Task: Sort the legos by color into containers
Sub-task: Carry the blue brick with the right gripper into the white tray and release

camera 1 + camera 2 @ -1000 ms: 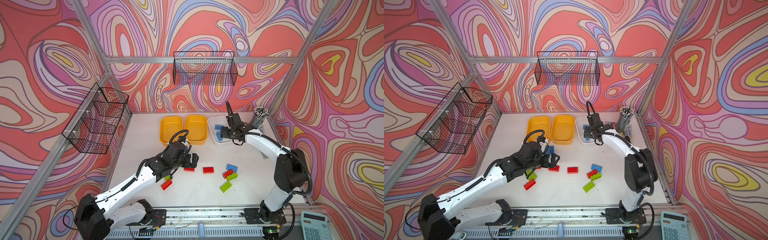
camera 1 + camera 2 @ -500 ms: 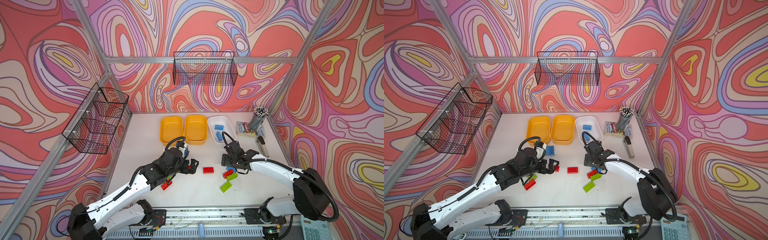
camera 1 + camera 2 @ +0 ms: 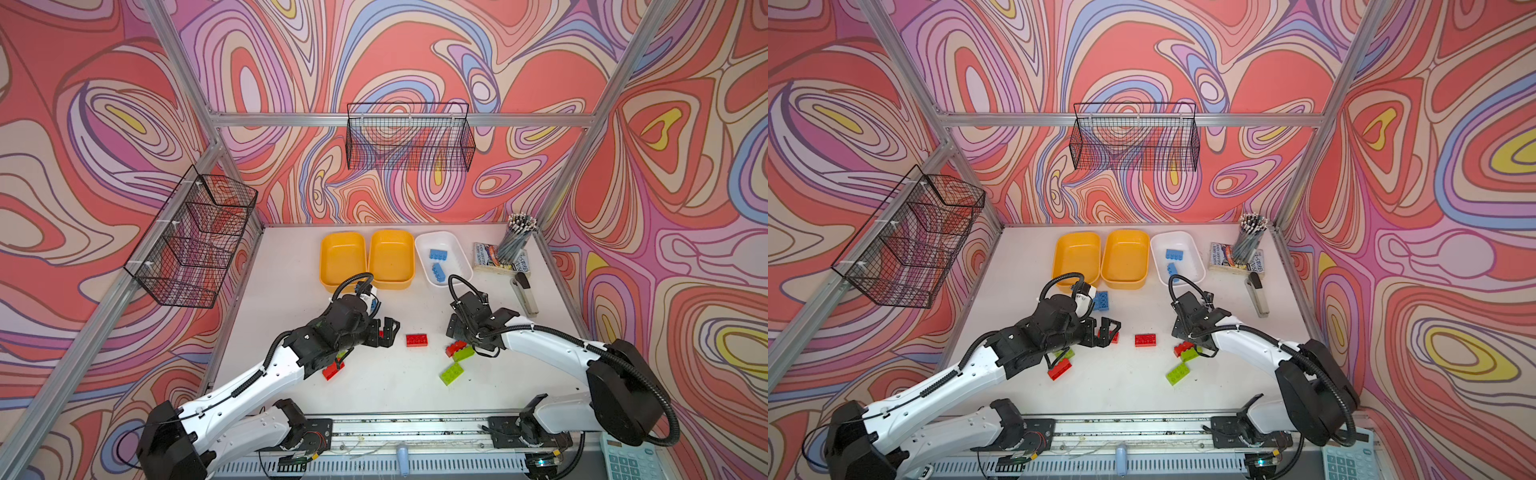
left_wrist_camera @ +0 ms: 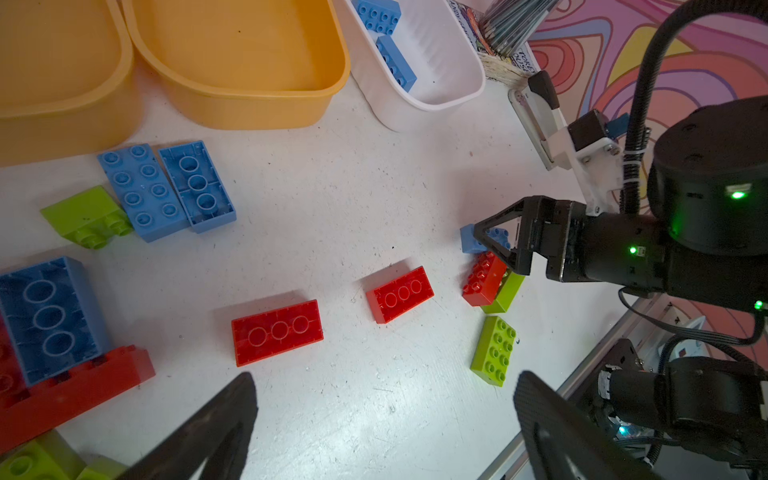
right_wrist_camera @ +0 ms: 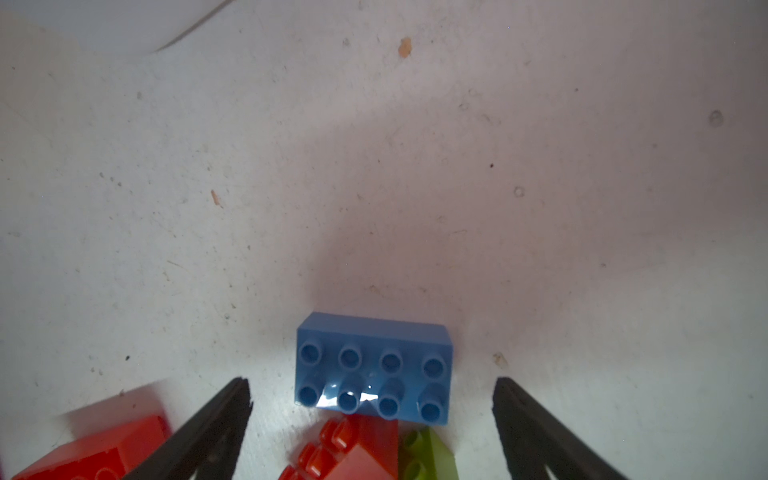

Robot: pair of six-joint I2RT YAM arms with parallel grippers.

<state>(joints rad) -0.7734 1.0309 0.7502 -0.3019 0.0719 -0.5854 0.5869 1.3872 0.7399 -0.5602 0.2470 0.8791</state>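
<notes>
Two yellow containers and a white container holding two blue legos stand at the back. My right gripper is open and low, its fingers on either side of a blue lego that touches a red lego and a green one. My left gripper is open over bare table, just short of a red lego. Another red lego lies between the arms and a green one lies nearer the front. More blue legos, green and red ones lie by the left arm.
Black wire baskets hang on the left wall and back wall. A pencil cup, a book and a stapler stand at the back right. A calculator lies off the front right corner.
The right arm has swung from the white container down to the legos at middle right, its jaws now wide. A second blue lego lies in that container. The left gripper has shifted slightly right.
</notes>
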